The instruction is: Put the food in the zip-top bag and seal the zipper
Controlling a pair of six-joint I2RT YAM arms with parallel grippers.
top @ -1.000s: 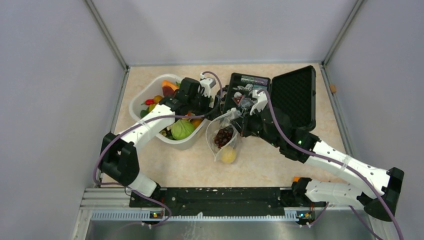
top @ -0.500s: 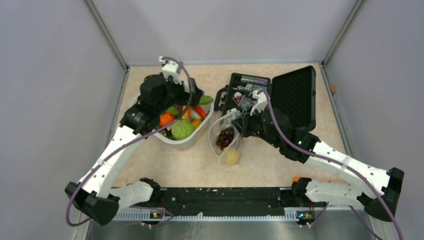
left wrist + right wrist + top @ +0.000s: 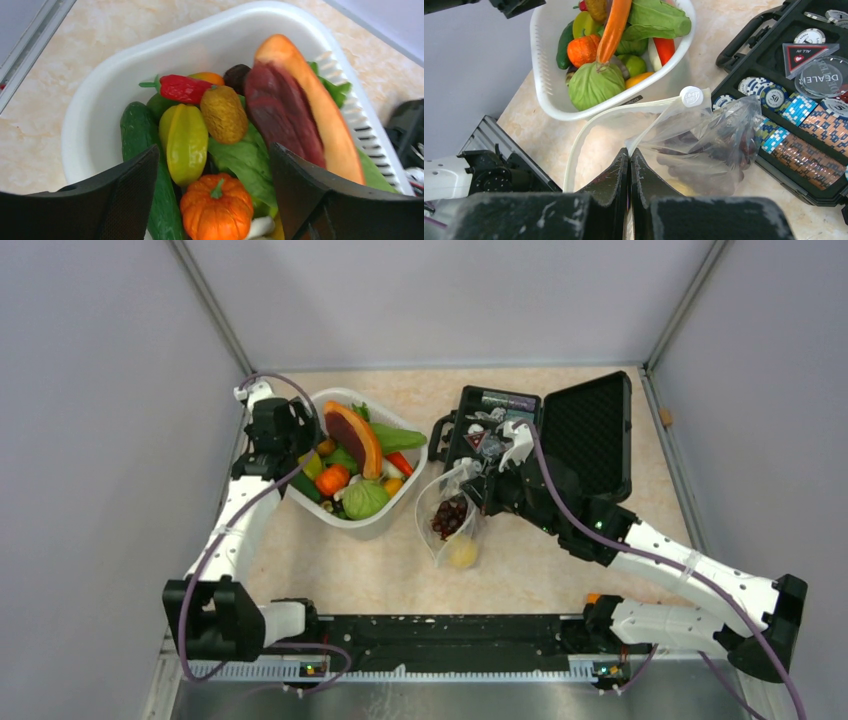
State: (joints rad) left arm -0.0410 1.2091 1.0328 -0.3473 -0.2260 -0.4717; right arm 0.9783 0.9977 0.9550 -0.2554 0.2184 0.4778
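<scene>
One white basket (image 3: 100, 95), one zip-top bag (image 3: 704, 135), one black case (image 3: 590, 430), one pumpkin (image 3: 216, 207).

Left arm (image 3: 240, 510): white link shells, black joint housings
Right arm (image 3: 690, 565): same white and black, small green light at one joint
Cables (image 3: 545, 475): purple, running along each arm
Left end effector (image 3: 215, 152): black fingers
Right end effector (image 3: 629, 157): black fingers, scuffed grey
Base rail (image 3: 440, 635): black
</scene>
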